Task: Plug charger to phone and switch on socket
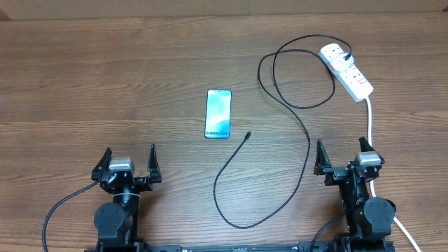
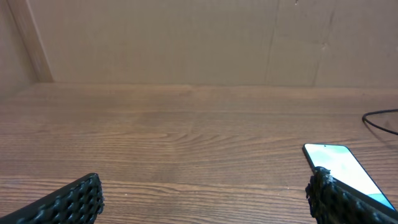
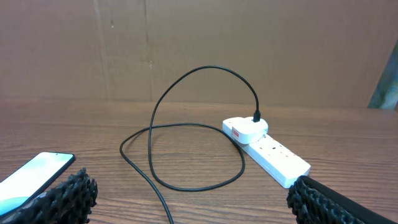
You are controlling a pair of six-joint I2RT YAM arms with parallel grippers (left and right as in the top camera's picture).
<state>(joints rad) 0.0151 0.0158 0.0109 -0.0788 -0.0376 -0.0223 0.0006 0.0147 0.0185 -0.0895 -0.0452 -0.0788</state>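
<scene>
The phone lies flat mid-table, its blue-teal screen up; it also shows in the left wrist view and the right wrist view. The charger's black cable runs in loops from a plug seated in the white socket strip at the far right. Its connector tip rests on the wood just right of the phone, not touching it. My left gripper stands open at the near left, nothing between its fingers. My right gripper stands open at the near right, the cable and the socket ahead of it.
A thick white cord runs from the strip toward the near edge, passing beside my right arm. A cardboard wall closes off the table's far side. Bare wood spreads left of the phone.
</scene>
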